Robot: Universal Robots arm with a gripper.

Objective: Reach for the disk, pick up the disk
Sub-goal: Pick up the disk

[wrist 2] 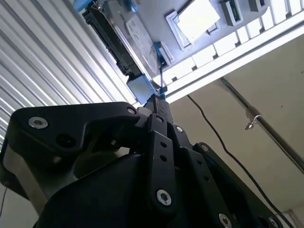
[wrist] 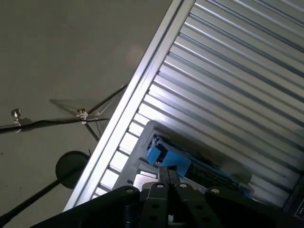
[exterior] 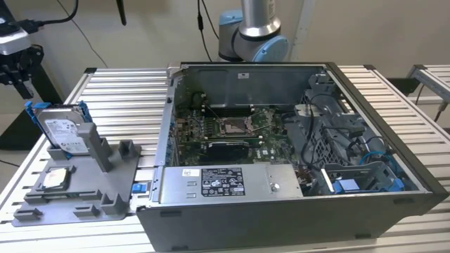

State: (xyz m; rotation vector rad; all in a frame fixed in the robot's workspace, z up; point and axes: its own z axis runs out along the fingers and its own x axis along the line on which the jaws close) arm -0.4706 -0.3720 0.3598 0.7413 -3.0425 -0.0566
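Exterior view: the disk (exterior: pixel 63 129) stands upright on its edge in a slot of a grey holder (exterior: pixel 98 195), close to the bench (exterior: pixel 126 89) edge on the exterior view's left. Blue rails frame it and its white label faces the camera. A smaller silver drive (exterior: pixel 56 179) lies flat on the same holder, nearer the bench's front corner. An open computer case (exterior: pixel 281 158) fills the middle of the bench. The black claw (exterior: pixel 21 84) hangs above the disk, just outside that bench edge and clear of it. In both wrist views the claw (wrist 2: pixel 159 102) (wrist: pixel 167 172) has its fingertips pressed together with nothing between them, pointing at the blue rail of the disk (wrist 2: pixel 128 42) (wrist: pixel 209 173).
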